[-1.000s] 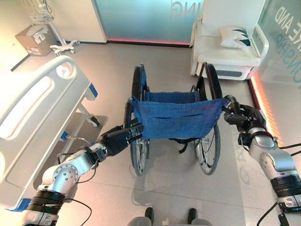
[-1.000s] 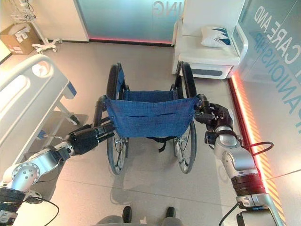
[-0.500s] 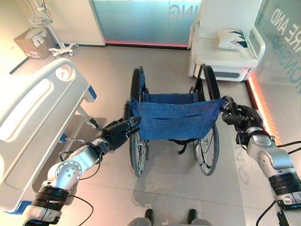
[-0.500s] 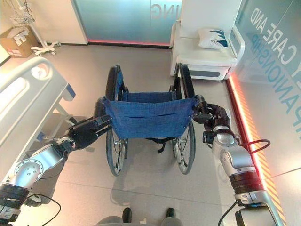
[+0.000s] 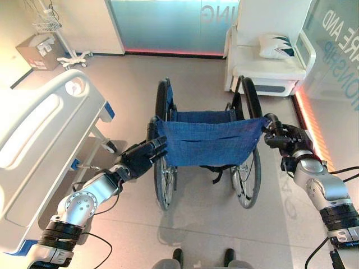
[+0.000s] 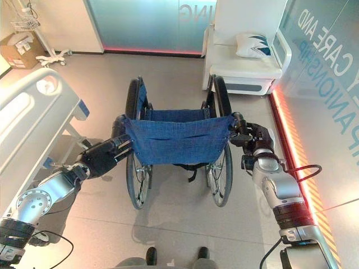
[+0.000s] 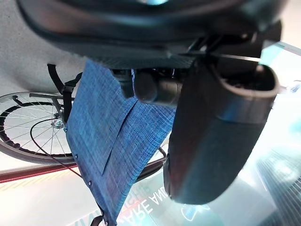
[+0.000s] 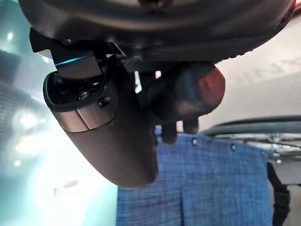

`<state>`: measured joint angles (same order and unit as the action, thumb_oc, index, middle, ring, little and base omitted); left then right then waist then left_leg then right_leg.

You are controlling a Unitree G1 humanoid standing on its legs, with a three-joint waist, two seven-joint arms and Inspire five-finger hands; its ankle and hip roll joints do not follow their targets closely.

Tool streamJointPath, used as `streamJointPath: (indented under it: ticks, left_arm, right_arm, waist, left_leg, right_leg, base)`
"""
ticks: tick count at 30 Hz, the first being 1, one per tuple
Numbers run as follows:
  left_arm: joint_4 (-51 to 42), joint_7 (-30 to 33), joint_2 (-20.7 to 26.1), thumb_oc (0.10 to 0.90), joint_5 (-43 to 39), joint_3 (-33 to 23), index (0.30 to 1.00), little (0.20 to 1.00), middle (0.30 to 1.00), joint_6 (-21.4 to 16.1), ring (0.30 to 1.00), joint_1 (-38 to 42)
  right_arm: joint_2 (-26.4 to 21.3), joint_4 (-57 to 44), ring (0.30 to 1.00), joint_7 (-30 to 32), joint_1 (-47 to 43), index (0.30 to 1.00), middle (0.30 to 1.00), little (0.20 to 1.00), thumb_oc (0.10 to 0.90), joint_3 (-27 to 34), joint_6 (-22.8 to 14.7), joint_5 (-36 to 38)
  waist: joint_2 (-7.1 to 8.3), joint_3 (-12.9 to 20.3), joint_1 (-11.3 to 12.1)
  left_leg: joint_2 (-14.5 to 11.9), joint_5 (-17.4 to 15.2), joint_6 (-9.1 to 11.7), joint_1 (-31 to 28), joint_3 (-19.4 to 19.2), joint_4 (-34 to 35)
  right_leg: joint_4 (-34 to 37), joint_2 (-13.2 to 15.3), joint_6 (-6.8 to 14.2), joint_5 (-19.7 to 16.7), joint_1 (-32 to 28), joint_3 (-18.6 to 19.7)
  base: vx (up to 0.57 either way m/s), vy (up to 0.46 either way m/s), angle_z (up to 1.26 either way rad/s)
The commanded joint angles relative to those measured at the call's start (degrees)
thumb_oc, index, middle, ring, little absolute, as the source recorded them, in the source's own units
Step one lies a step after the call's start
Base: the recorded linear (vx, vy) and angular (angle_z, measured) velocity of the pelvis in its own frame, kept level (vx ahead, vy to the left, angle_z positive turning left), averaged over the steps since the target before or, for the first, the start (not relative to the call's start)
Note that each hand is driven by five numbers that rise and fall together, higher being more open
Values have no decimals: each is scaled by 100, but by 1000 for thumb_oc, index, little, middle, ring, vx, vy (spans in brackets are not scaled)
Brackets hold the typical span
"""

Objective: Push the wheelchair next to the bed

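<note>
Compared with a second ago, the left hand (image 5: 141, 159) sits slightly higher against the wheelchair's left push handle (image 5: 152, 128), and the wheelchair (image 5: 208, 143) has hardly moved. Left hand: fingers extend alongside the handle and the edge of the blue backrest (image 5: 212, 142); the left wrist view shows the thumb (image 7: 214, 136) and the backrest cloth, but whether the fingers close on the handle cannot be told. Right hand (image 6: 253, 139): curled around the right push handle (image 6: 238, 122); the right wrist view shows its thumb wrapped over the dark grip end (image 8: 186, 96) above the studded top edge of the backrest. The eye views alone show the setting: the wheelchair faces away from the robot on the floor (image 5: 196, 224), with the bed (image 5: 39, 140) to its left, apart from it. A white armchair (image 5: 269, 53) holding a patterned cushion (image 5: 279, 46) stands beyond, and a cardboard box (image 5: 38, 49) and a wheeled stand (image 5: 73, 53) occupy the far left corner.
</note>
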<state>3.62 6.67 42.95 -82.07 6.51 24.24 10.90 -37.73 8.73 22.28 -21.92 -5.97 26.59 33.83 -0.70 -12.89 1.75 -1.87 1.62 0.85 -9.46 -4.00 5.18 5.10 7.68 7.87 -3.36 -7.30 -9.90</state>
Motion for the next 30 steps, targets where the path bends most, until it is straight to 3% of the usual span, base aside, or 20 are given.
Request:
streamJointPath:
  ticks: [1, 20, 26, 30]
  left_arm:
    - [-33, -668, -47, 400, -312, -494, 300, 300, 300, -1134, 300, 1606]
    - [-423, -355, -84, 400, -282, -490, 300, 300, 300, -1197, 300, 1579]
    - [-315, -332, -93, 400, -329, -514, 300, 300, 300, -1232, 300, 1517]
    - [-225, -157, -124, 400, -353, -612, 300, 300, 300, -1293, 300, 1461]
  right_arm:
    - [-336, -112, 300, -221, -422, 300, 300, 300, 400, -130, -280, -196]
    - [-250, -224, 300, -342, -205, 300, 300, 300, 400, 18, -275, -264]
    - [-310, -298, 300, -536, -244, 300, 300, 300, 400, -32, -236, -281]
    - [-375, -250, 300, -803, -450, 300, 300, 300, 400, -188, -190, -303]
  waist:
    - [-83, 552, -176]
    - [-75, 473, -237]
    - [-47, 518, -229]
    - [66, 452, -185]
  left_leg:
    - [57, -150, 43, 313, -275, -395]
    - [-24, -167, 81, 249, -374, -388]
    - [-203, -120, 199, 327, -234, -607]
    - [-373, -263, 342, 546, -165, -1434]
  right_leg:
    - [-97, 82, -34, -30, 68, 155]
    - [-108, -2, -51, 18, 64, 134]
    - [-426, -281, -249, 300, 95, 72]
    - [-794, -376, -438, 478, 160, -87]
  base:
    - [0, 0, 0]
    - [-6, -25, -2]
    - [-10, -158, 1]
    - [-1, -187, 5]
